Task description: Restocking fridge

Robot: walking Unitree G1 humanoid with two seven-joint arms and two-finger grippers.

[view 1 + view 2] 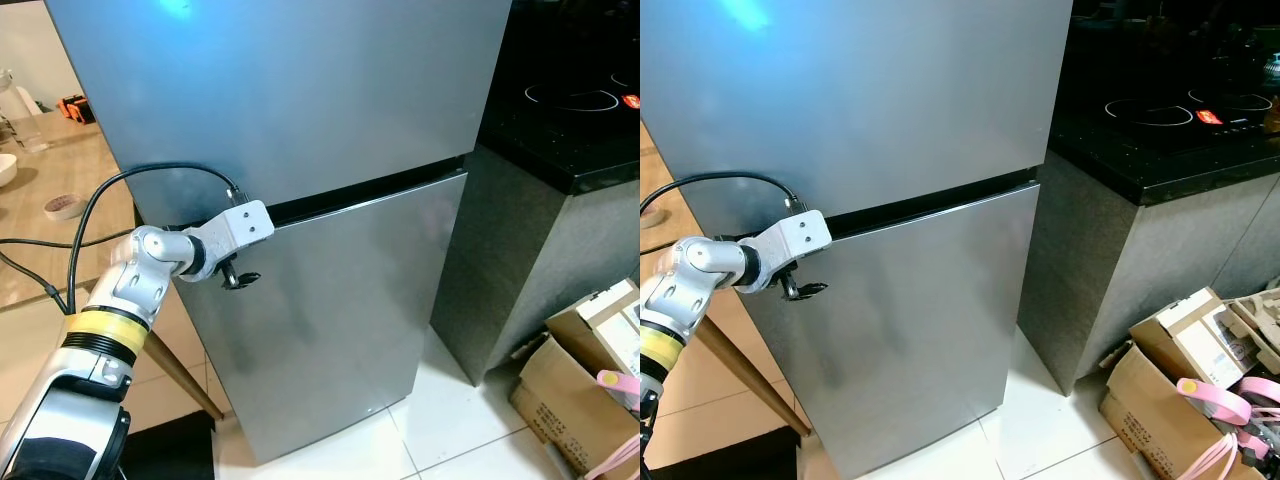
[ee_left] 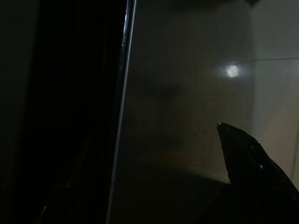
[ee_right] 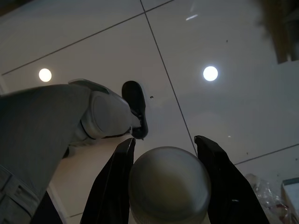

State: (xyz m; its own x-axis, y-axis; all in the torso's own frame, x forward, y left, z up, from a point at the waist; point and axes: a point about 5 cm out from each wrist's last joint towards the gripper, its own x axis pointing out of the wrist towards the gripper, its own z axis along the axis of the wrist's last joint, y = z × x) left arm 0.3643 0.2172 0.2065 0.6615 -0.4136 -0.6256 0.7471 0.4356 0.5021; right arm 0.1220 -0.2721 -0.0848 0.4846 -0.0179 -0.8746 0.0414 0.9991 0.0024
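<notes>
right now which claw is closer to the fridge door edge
Left. The left claw is at the left edge of the fridge's lower door. The right claw hangs over the floor, holding a pale round object.

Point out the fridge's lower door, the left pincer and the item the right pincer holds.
lower door (image 1: 340, 300): left eye view, door's bare middle.
left pincer (image 1: 238, 277): left eye view, black fingertips at door's left edge.
pale round item (image 3: 169, 184): right wrist view, its domed top.

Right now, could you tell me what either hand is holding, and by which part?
The right hand grips a pale, round-topped container by its sides. The left hand, at the fridge door's edge, holds nothing visible.
</notes>
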